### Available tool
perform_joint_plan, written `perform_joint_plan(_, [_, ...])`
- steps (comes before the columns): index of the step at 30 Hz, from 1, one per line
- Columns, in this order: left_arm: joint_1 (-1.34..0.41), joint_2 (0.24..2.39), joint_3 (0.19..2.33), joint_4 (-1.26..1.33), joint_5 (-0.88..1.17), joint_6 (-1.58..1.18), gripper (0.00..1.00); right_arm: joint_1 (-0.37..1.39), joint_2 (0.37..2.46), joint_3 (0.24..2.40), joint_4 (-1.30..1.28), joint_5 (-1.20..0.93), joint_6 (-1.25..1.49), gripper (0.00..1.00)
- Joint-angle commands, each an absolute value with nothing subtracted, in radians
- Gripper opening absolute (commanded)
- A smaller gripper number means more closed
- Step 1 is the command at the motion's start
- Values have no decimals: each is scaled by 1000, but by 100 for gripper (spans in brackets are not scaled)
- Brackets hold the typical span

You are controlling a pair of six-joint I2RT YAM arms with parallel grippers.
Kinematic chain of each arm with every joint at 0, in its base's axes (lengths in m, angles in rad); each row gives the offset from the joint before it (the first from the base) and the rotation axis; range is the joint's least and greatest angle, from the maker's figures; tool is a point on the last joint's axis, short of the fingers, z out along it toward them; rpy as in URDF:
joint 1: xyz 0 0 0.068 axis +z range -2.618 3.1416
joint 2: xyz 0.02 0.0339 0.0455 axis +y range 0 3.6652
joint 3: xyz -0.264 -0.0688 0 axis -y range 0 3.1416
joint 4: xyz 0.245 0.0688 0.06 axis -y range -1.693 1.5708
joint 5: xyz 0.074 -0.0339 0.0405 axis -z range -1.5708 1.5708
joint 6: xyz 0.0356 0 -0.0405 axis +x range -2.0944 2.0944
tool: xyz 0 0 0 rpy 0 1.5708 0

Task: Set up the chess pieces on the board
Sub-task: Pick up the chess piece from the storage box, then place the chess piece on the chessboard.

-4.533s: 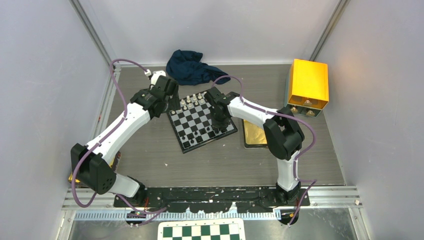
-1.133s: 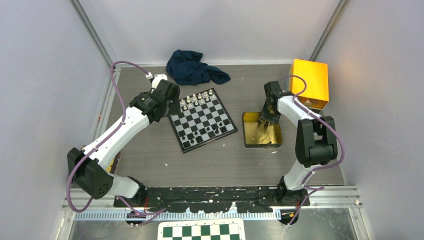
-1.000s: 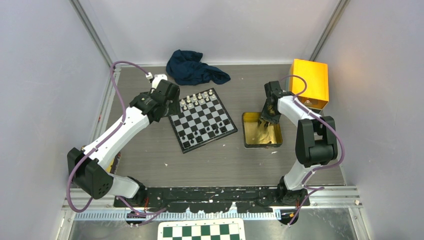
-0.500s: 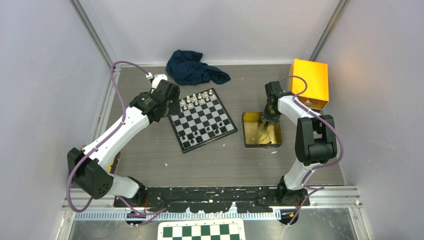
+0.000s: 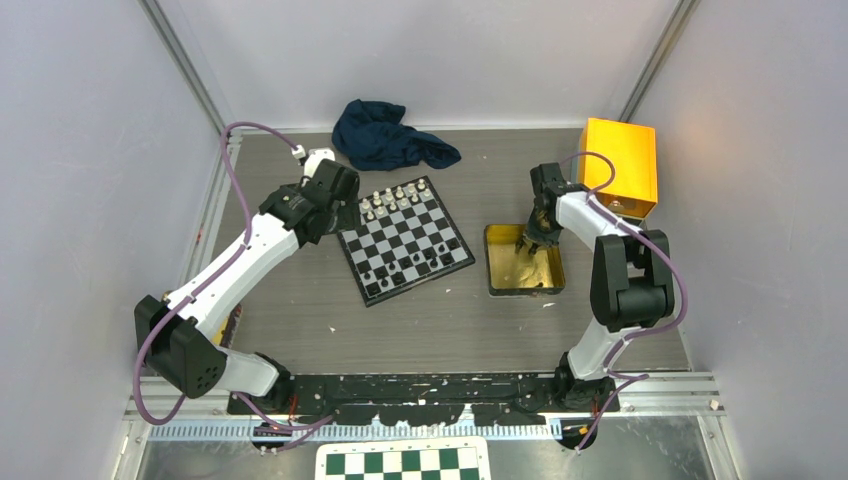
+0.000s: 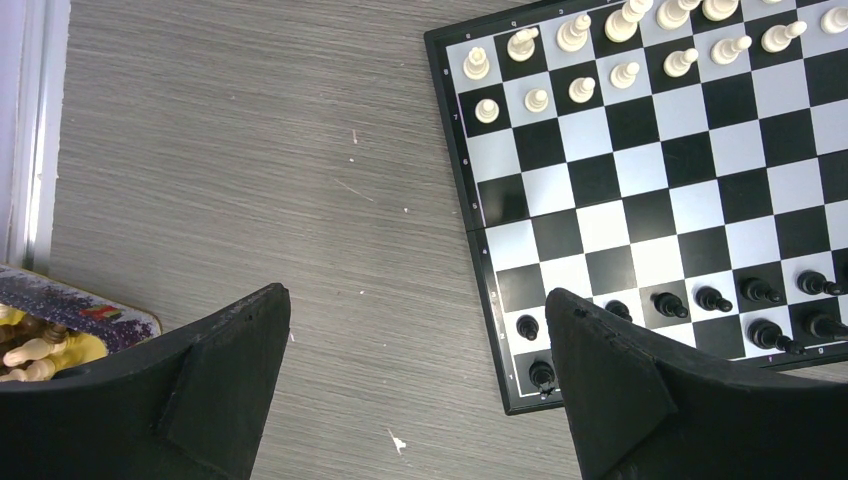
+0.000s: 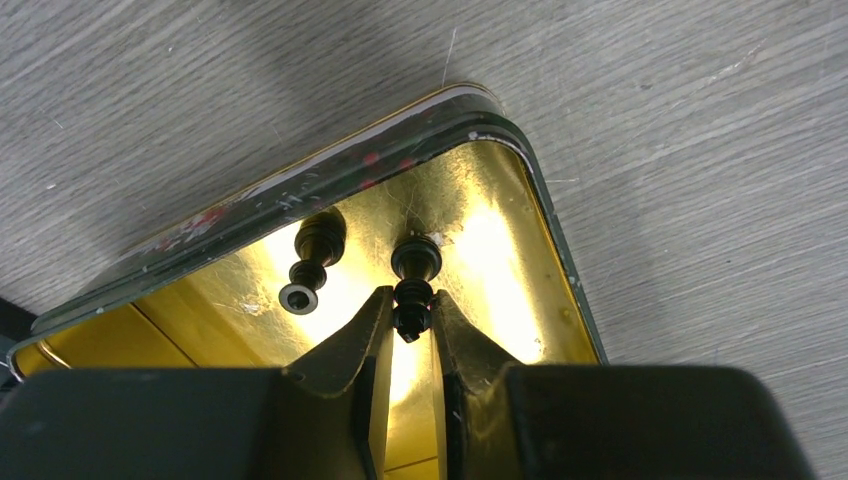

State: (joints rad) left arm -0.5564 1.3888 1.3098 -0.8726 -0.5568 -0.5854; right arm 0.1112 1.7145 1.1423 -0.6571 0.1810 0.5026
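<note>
The board [image 5: 405, 243] lies tilted at the table's middle. White chess pieces [image 6: 580, 88] fill its far two rows and black chess pieces [image 6: 712, 298] line the near rows. My left gripper [image 6: 415, 295] hovers open over bare table beside the board's left edge [image 6: 470, 200], with nothing between its fingers. My right gripper [image 7: 410, 300] reaches into the far end of a gold tin [image 7: 300, 195]. Its fingertips press both sides of a black chess piece [image 7: 414, 262] lying there. A second black piece [image 7: 312, 255] lies just left of it.
A dark blue cloth [image 5: 390, 135] is bunched behind the board. A yellow box [image 5: 618, 168] stands at the back right, close to my right arm. Another tin holding pale pieces [image 6: 45, 335] sits at the far left. A green-and-white checkered board [image 5: 403, 462] lies below the arm bases.
My right arm left the board for the gold tin. Over the last second its jaws narrowed onto the black piece. The left arm stayed put.
</note>
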Motion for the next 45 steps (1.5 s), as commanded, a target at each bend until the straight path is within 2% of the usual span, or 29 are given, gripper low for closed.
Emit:
perform_joint_plan(1, [-560,1352,1324,-867,-584,-575,100,108,1635,1127,-667,195,510,1])
perform_joint_plan(9, [-560,1331,1312,-863,-590,-583,100,192,1505,1148,-759,212,506,1])
perform_joint_plan(18, [-560,1284,1290,-871,-606,-599,100,457,1495,1260,-854,238,562,1])
perform_joint_plan(25, [-560,1240,1268,-886,-615,-612,100,654,1585,1374,-860,252,607,1])
perform_joint_plan(32, [-560,1185,1246,-909,-631,-618,100,778,1722,1484,-856,254,598,1])
perform_joint_plan(45, [-560,1132,1229,-937,-647,-616,100,830,1894,1595,-824,223,556,1])
